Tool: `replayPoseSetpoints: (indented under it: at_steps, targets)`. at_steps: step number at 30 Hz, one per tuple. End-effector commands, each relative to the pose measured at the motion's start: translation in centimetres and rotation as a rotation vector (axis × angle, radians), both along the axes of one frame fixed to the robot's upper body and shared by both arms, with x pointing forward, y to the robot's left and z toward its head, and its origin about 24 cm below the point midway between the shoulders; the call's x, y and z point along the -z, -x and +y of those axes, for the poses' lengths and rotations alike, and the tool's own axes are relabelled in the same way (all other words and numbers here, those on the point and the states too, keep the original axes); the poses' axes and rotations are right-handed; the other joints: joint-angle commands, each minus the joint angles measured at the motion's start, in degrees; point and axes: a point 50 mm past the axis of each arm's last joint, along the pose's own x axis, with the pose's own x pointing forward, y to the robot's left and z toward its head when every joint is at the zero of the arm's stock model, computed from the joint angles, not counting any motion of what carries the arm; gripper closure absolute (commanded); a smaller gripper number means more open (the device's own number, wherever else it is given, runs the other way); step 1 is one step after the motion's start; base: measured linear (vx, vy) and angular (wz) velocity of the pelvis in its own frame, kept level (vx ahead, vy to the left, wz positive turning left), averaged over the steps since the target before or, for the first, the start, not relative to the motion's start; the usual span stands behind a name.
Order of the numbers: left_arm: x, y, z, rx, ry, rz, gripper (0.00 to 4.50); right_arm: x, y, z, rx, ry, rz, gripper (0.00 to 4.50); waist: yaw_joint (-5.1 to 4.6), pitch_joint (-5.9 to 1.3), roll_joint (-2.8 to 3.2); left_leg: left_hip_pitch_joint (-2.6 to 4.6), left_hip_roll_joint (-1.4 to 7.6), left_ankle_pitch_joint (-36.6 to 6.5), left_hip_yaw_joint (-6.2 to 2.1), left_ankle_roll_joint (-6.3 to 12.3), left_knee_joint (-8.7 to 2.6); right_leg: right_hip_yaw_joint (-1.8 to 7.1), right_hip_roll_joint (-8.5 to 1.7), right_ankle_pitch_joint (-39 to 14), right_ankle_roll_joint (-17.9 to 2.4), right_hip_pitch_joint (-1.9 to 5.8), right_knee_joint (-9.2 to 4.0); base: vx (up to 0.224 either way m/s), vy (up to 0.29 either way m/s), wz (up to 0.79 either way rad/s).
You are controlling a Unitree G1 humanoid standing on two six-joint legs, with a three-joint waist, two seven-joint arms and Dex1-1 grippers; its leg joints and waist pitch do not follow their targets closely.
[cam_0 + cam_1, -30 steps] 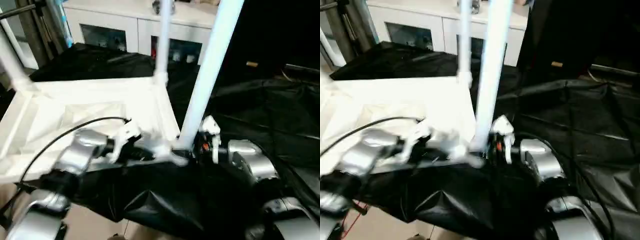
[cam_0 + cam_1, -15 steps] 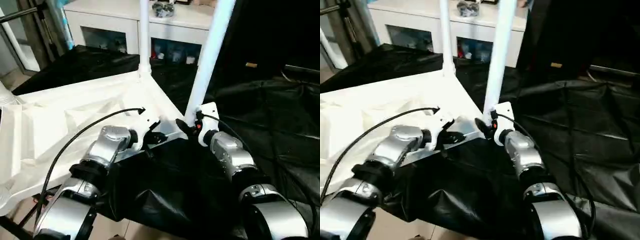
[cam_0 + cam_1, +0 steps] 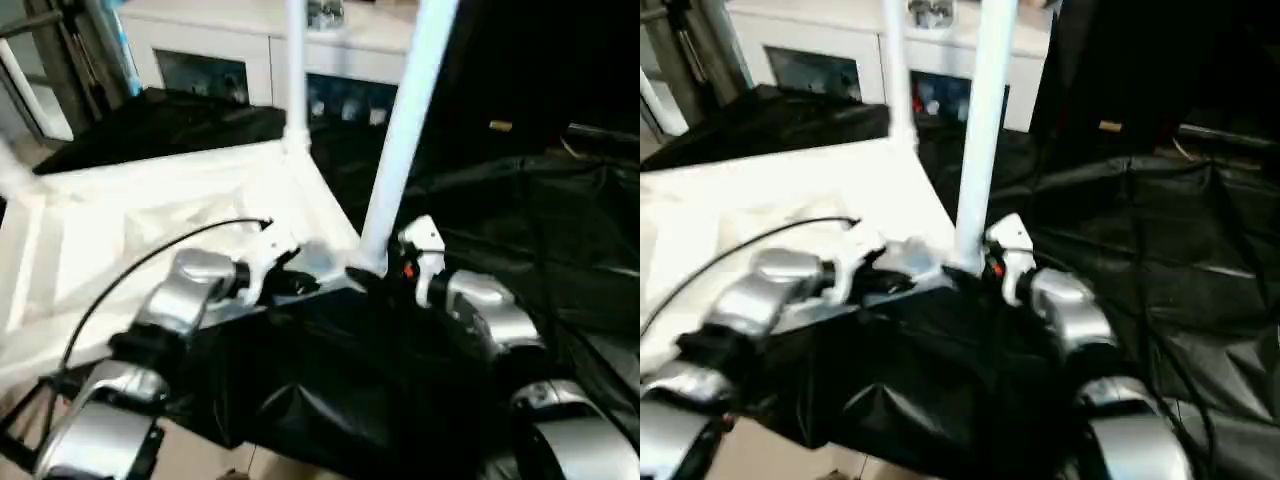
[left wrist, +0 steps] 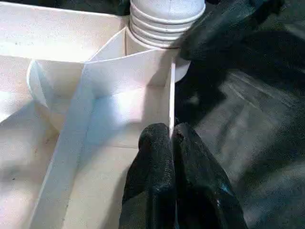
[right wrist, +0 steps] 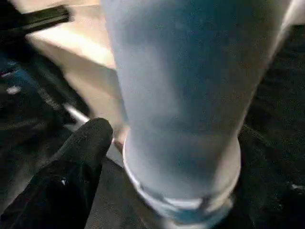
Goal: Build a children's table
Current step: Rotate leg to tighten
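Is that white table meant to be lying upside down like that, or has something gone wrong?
Nothing looks wrong. The children's table lies upside down on black sheeting, ribbed underside up, with legs standing from its sockets. The near leg leans slightly. The left gripper pinches the rim beside its socket.

upturned white table (image 3: 790, 190) on black sheet (image 3: 1140, 260); leg (image 3: 980, 130) upright between both silver forearms.
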Motion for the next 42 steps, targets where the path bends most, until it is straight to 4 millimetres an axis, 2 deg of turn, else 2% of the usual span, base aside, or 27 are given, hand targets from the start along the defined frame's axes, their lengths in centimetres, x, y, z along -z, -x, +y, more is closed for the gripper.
replayPoseSetpoints:
  at_steps: [1, 7, 8, 10, 12, 14, 16, 18, 22, 24, 26, 27, 29, 33, 34, 35, 38, 40, 42]
  targets:
    - [-0.8, 0.7, -1.1, 0.127, 0.066, -0.009, 4.5, 0.7, 1.4, 1.0, -0.176, 0.011, 0.066, 0.55, 0.13, -3.43, -0.02, 0.26, 1.38, -8.7, 0.27, 5.18, -3.12, 2.05, -2.42, -2.6, -15.6, 3.18, -3.16, 0.0, 0.0, 0.0]
    - [-1.0, 1.6, -0.4, 0.212, 0.074, 0.053, 4.5, 0.8, 2.4, 0.4, -0.29, 0.045, 0.112, 0.55, 0.24, -3.17, 0.01, 0.46, 1.53, -11.9, 0.19, 3.27, -3.52, 2.19, -2.65, -9.2, -14.1, 2.87, -3.73, 0.0, 0.0, 0.0]
    - [-1.0, 1.6, -0.4, 0.213, 0.074, 0.053, 4.5, 0.8, 2.5, 0.3, -0.292, 0.045, 0.113, 0.71, 0.21, -3.14, 0.02, 0.46, 1.55, -12.2, 0.18, 2.88, -3.55, 2.23, -2.71, -9.6, -14.2, 2.81, -3.8, 0.0, 0.0, 0.0]
    - [-1.0, 1.8, -0.3, 0.231, 0.076, 0.066, 4.5, 0.9, 2.7, 0.3, -0.317, 0.051, 0.133, 0.87, 0.26, -3.16, -0.05, 0.48, 1.52, -12.0, 0.12, 2.61, -3.58, 2.23, -2.67, -9.6, -14.0, 2.91, -3.73, 0.0, 0.0, 0.0]
    - [-1.0, 2.0, -0.2, 0.242, 0.077, 0.073, 4.5, 0.9, 2.8, 0.3, -0.324, 0.051, 0.138, 0.9, 0.21, -3.31, -0.05, 0.38, 1.47, -10.6, 0.15, 2.79, -3.44, 2.24, -2.66, -7.3, -14.3, 2.93, -3.48, 0.0, 0.0, 0.0]
    - [-1.0, 2.1, -0.2, 0.249, 0.076, 0.08, 4.5, 0.9, 3.0, 0.2, -0.333, 0.048, 0.149, 1.16, 0.19, -3.34, 0.01, 0.31, 1.39, -10.0, 0.17, 3.07, -3.35, 2.19, -2.59, -6.0, -14.6, 3.02, -3.39, 0.0, 0.0, 0.0]
    - [-1.0, 2.1, -0.2, 0.25, 0.075, 0.081, 4.5, 0.9, 3.0, 0.2, -0.336, 0.047, 0.154, 1.16, 0.19, -3.36, -0.03, 0.3, 1.37, -9.7, 0.19, 3.29, -3.3, 2.17, -2.59, -5.4, -14.8, 3.05, -3.35, 0.0, 0.0, 0.0]
    - [-0.9, 2.1, -0.2, 0.24, 0.07, 0.073, 4.5, 1.0, 3.1, 0.3, -0.332, 0.045, 0.155, 1.43, 0.27, -3.39, -0.01, 0.37, 1.41, -9.4, 0.22, 3.44, -3.26, 2.17, -2.57, -4.9, -14.9, 3.0, -3.28, 0.0, 0.0, 0.0]
    - [-0.6, 1.1, -0.6, 0.127, 0.037, 0.012, 4.5, 1.4, 2.4, 0.8, -0.203, 0.047, 0.127, 1.66, 0.17, -3.18, 0.01, 0.43, 1.36, -11.4, 0.16, 2.45, -3.48, 2.25, -2.72, -8.4, -14.2, 2.84, -3.73, 0.0, 0.0, 0.0]
    - [-0.5, 0.5, -0.8, 0.069, 0.025, -0.006, 4.5, 1.7, 2.0, 1.1, -0.129, 0.057, 0.123, 1.72, -0.07, -2.86, 0.01, 0.86, 1.28, -14.9, 0.01, 1.02, -3.8, 2.32, -2.88, -14.9, -12.7, 2.55, -4.5, 0.0, 0.0, 0.0]
    - [-0.5, -0.3, -1.4, -0.007, 0.022, -0.047, 4.5, 2.1, 1.0, 1.5, 0.026, 0.064, 0.122, 1.75, -0.3, -2.82, -0.07, 0.82, 1.16, -16.2, -0.19, 0.18, -3.92, 2.36, -2.99, -18.8, -11.3, 2.56, -4.87, 0.0, 0.0, 0.0]
    - [-0.5, -0.3, -1.5, -0.009, 0.022, -0.048, 4.5, 2.1, 1.0, 1.5, 0.032, 0.064, 0.122, 1.76, -0.45, -2.73, -0.19, 0.77, 1.07, -16.4, -0.25, -0.25, -3.98, 2.38, -2.97, -20.6, -10.4, 2.44, -5.05, 0.0, 0.0, 0.0]
    - [-0.6, -1.1, -2.3, -0.075, 0.024, -0.079, 4.5, 2.3, 0.1, 1.9, 0.159, 0.065, 0.125, 1.76, -0.56, -2.82, -0.13, 0.9, 1.06, -16.7, -0.37, -0.75, -4.04, 2.35, -2.98, -21.7, -9.7, 2.29, -5.2, 0.0, 0.0, 0.0]
    - [-0.8, -2.1, -4.0, -0.177, 0.029, -0.114, 4.5, 2.6, -0.6, 3.2, 0.308, 0.059, 0.135, 1.76, -0.56, -2.84, -0.06, 1.02, 1.01, -17.3, -0.36, -0.98, -4.0, 2.37, -2.91, -21.7, -9.2, 2.13, -5.33, 0.0, 0.0, 0.0]
    - [-0.8, -2.2, -4.1, -0.192, 0.029, -0.118, 4.5, 2.6, -0.7, 3.4, 0.321, 0.062, 0.133, 1.76, -0.43, -2.94, -0.15, 0.87, 0.93, -16.4, -0.36, -0.84, -3.97, 2.35, -2.91, -20.8, -9.2, 2.27, -5.25, 0.0, 0.0, 0.0]
    - [-0.8, -2.6, -4.7, -0.241, 0.028, -0.137, 4.5, 2.7, -0.9, 4.2, 0.359, 0.078, 0.116, 1.76, -0.4, -2.96, 0.0, 0.82, 1.02, -15.9, -0.3, -0.68, -3.97, 2.39, -2.85, -19.4, -9.4, 2.21, -5.17, 0.0, 0.0, 0.0]
    - [-0.8, -2.8, -5.2, -0.266, 0.031, -0.149, 4.5, 2.8, -0.8, 5.1, 0.356, 0.071, 0.099, 1.76, -0.37, -3.1, 0.0, 0.74, 0.94, -15.1, -0.22, -0.59, -3.89, 2.35, -2.79, -17.2, -9.9, 2.3, -4.97, 0.0, 0.0, 0.0]
    - [-0.8, -2.8, -5.4, -0.267, 0.036, -0.151, 4.5, 2.8, -0.7, 5.5, 0.352, 0.048, 0.105, 1.22, -0.29, -3.14, -0.06, 0.62, 0.94, -14.5, -0.19, 0.14, -3.84, 2.34, -2.72, -14.6, -10.6, 2.5, -4.73, 0.0, 0.0, 0.0]
    - [-0.7, -2.6, -5.3, -0.244, 0.045, -0.145, 4.5, 2.6, -0.8, 5.5, 0.342, 0.011, 0.114, 1.08, -0.28, -3.24, -0.03, 0.49, 0.98, -13.7, -0.19, 0.87, -3.79, 2.35, -2.74, -12.9, -11.0, 2.67, -4.52, 0.0, 0.0, 0.0]
